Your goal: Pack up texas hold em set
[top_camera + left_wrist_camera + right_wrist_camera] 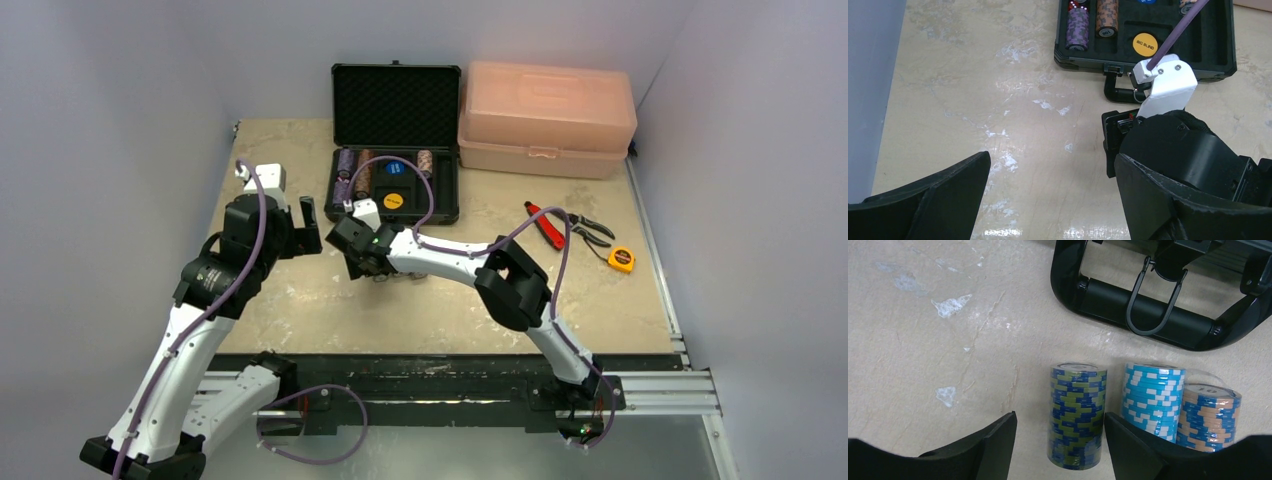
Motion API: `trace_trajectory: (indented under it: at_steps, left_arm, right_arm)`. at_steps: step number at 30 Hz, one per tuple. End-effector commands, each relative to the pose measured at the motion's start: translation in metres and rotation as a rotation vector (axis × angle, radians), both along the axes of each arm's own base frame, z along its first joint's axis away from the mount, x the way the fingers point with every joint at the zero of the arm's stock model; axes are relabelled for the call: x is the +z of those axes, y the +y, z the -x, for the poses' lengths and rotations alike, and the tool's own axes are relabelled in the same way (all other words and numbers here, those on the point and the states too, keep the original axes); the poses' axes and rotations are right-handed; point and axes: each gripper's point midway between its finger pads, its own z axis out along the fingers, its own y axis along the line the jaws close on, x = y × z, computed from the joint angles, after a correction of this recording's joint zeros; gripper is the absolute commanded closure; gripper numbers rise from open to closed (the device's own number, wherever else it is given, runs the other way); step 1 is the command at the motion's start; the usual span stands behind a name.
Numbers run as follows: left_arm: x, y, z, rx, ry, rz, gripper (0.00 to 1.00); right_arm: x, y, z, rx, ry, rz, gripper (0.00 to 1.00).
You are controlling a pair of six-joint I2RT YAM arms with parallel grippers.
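Note:
The black poker case (446, 190) lies open at the back middle, with chip stacks and a yellow button (393, 200) in its tray. In the right wrist view three chip stacks lie on their sides on the table before the case handle (1143, 305): green-blue (1077, 415), light blue (1152, 400), orange-blue (1209, 415). My right gripper (1059, 417) is open with its jaws either side of the green-blue stack, not touching it. My left gripper (1053, 160) is open and empty above bare table, left of the right wrist (1168, 90).
A pink plastic box (545, 118) stands at the back right. Red pliers (548, 225), black pliers (590, 228) and a yellow tape measure (621, 260) lie on the right. In the left wrist view the case holds a purple stack (1078, 30) and an orange-brown stack (1107, 17).

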Motion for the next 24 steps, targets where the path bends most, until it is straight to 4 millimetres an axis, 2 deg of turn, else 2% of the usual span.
trace_trajectory:
  at_steps: [1, 13, 24]
  left_arm:
    - [0.014, -0.006, -0.006, -0.016, -0.045, 0.022, 0.05]
    - [0.011, -0.007, -0.008, -0.025, -0.034, 0.019, 0.05]
    - [0.010, -0.010, -0.009, -0.037, -0.026, 0.020, 0.06]
  right_arm:
    - [0.009, 0.003, -0.010, -0.010, -0.027, -0.020, 0.33]
    - [-0.012, 0.001, -0.005, 0.001, 0.013, -0.016, 0.43]
    - [-0.022, 0.003, -0.003, 0.011, 0.042, -0.019, 0.42]
